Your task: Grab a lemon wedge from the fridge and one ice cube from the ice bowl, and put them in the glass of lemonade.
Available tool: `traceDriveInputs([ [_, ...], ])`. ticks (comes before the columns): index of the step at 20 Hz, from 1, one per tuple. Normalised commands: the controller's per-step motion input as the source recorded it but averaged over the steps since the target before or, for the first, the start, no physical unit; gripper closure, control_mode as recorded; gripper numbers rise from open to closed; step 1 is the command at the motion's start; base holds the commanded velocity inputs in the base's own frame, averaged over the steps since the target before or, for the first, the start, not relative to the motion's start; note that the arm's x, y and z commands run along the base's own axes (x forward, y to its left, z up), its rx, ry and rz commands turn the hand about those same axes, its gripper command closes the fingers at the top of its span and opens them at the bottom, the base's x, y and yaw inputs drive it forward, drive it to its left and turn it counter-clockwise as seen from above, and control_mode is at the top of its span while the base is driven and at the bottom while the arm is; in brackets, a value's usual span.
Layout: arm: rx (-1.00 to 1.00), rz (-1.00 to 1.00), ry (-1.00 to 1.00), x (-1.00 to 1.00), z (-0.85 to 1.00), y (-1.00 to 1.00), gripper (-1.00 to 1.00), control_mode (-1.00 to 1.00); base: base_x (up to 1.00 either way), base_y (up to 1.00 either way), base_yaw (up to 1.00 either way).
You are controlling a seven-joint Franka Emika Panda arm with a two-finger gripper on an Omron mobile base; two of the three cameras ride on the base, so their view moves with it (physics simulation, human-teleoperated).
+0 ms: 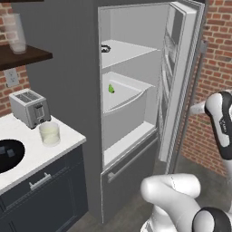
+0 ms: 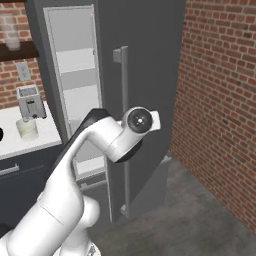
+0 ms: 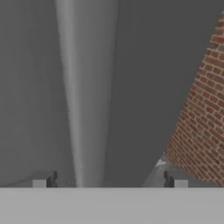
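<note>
The tall dark grey fridge (image 1: 68, 90) is standing with its door (image 1: 179, 81) swung wide, showing a white inside with glass shelves, and the long pale grey vertical bar handle (image 2: 124, 130) is running down the door's outer face. The tiny yellow-green lemon wedge (image 1: 110, 89) is lying in the open white drawer, near its left side; a small dark thing, too small to make out, is sitting on the shelf above. On the white bench (image 1: 34, 156) to the left of the fridge, the short clear tumbler of pale yellowish lemonade (image 1: 49, 133) is standing just in front of the silver toaster (image 1: 29, 107), and the shallow round black ice bowl (image 1: 8, 155) is lying near the bench's left edge with two tiny translucent grey ice cubes (image 1: 10, 153) in it, well apart from the tumbler. In the hand view the claw (image 3: 109, 179) is facing the door's dark outer side with its two dark tips spread wide, one on each side of the pale bar handle and clear of it, pinching nothing. A red brick wall (image 3: 203, 122) is showing to the right of the door.
</note>
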Motion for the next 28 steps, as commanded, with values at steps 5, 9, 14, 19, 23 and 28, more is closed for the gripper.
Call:
traceDriveInputs([
  [5,-0.02,-0.06,0.00,-0.64,0.56,-0.11,-1.00,-1.00,0.00,0.00,0.00],
  [9,-0.09,-0.05,0.00,-0.86,0.61,0.17,-1.00,-1.00,0.00,0.00,0.00],
  [14,-0.20,-0.16,0.00,-0.90,0.53,0.74,-1.00,-1.00,0.00,0.00,0.00],
  [19,-0.33,-0.27,0.01,-0.33,0.32,1.00,-1.00,-1.00,0.00,0.00,0.00],
  [23,-0.40,-0.29,0.07,0.01,0.14,1.00,-1.00,-1.00,0.00,0.00,0.00],
  [28,-0.43,-0.27,0.17,0.52,0.07,1.00,-1.00,-1.00,0.00,0.00,0.00],
])
